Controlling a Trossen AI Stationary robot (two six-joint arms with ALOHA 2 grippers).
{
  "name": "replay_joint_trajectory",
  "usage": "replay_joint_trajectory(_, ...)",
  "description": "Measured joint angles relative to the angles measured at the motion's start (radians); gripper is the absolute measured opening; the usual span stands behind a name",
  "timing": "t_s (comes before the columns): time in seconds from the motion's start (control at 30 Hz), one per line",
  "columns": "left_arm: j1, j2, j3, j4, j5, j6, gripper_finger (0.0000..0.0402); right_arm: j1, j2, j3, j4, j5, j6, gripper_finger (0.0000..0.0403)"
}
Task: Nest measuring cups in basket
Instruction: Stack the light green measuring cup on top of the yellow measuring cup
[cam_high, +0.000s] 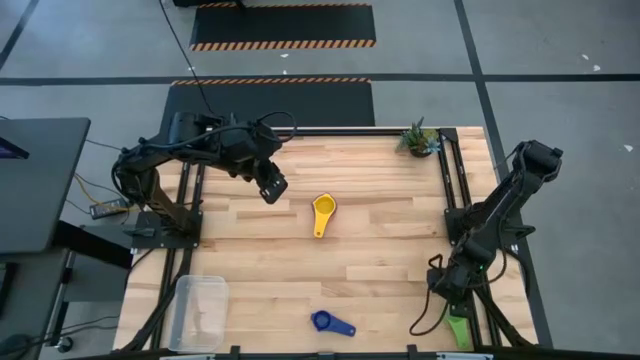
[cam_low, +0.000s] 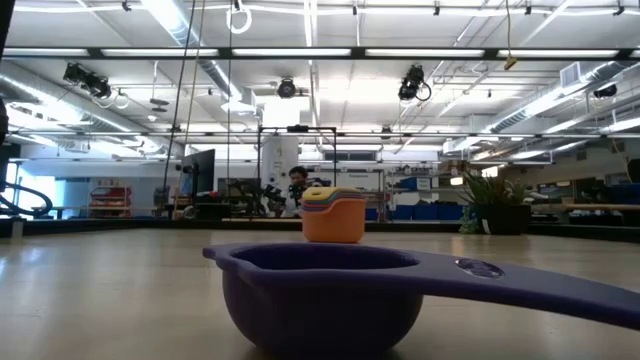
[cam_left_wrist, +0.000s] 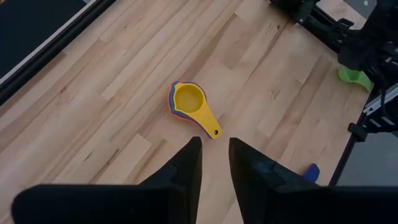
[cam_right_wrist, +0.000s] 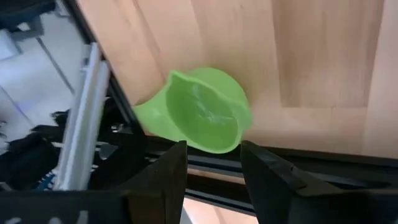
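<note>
A nested stack of measuring cups, yellow on top (cam_high: 323, 210) (cam_left_wrist: 188, 100) and orange outermost (cam_low: 333, 217), stands mid-table. A dark blue cup (cam_high: 331, 322) (cam_low: 330, 295) sits upright near the near edge. The green cup (cam_right_wrist: 205, 118) (cam_high: 458, 330) lies tilted at the near right corner, leaning on the black frame rail. The clear basket (cam_high: 198, 310) rests at the near left corner. My left gripper (cam_high: 272, 187) (cam_left_wrist: 215, 158) hovers open, left of and beyond the stack. My right gripper (cam_right_wrist: 212, 155) (cam_high: 447, 300) is open just above the green cup.
A small potted plant (cam_high: 420, 138) stands at the far right corner. Black frame rails (cam_high: 452, 190) run along the table's left and right sides. Bare wood lies between the stack, the blue cup and the basket. A person (cam_low: 296, 185) shows far behind the table.
</note>
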Motion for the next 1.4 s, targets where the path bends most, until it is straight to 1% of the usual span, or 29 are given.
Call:
replay_joint_trajectory(0.4,0.0,0.0,0.0,0.072,0.0,0.002,0.0087,0.025,0.176,0.0,0.032,0.028,-0.009,0.0156)
replay_joint_trajectory(0.57,0.0,0.0,0.0,0.077,0.0,0.002,0.0087,0.024,0.239,0.003,0.065,0.02,-0.055,0.0151)
replay_joint_trajectory(0.63,0.0,0.0,0.0,0.077,0.0,0.003,0.0087,0.022,0.254,0.005,0.067,0.008,-0.073,0.0134)
replay_joint_trajectory(0.67,0.0,0.0,0.0,0.077,0.0,0.003,0.0087,0.022,0.257,0.004,0.066,0.004,-0.084,0.0118)
replay_joint_trajectory(0.7,0.0,0.0,0.0,0.077,0.0,0.003,0.0087,0.022,0.256,0.003,0.065,0.005,-0.092,0.0096)
replay_joint_trajectory(0.77,0.0,0.0,0.0,0.077,0.0,0.003,0.0087,0.022,0.247,0.002,0.057,0.009,-0.103,0.0042)
replay_joint_trajectory(0.8,0.0,0.0,0.0,0.077,0.0,0.003,0.0087,0.021,0.239,0.001,0.055,0.011,-0.106,0.0026)
replay_joint_trajectory(0.97,0.0,0.0,0.0,0.075,0.0,0.012,0.0087,0.005,0.212,-0.001,0.055,0.027,-0.091,0.0023)
replay_joint_trajectory(1.13,0.0,0.0,0.0,0.054,0.0,0.06,0.0087,-0.037,0.195,0.007,0.047,-0.053,-0.079,0.0023)
replay_joint_trajectory(1.2,0.0,0.0,0.0,0.027,0.0,0.084,0.0087,-0.064,0.19,0.023,0.034,-0.065,-0.08,0.0023)
replay_joint_trajectory(1.27,0.004,0.0,0.0,-0.011,0.0,0.094,0.0087,-0.096,0.189,0.05,-0.01,-0.079,-0.082,0.0023)
replay_joint_trajectory(1.4,0.012,-0.009,0.0,-0.005,-0.004,0.166,0.0087,-0.184,0.189,0.144,-0.154,-0.083,-0.128,0.0023)
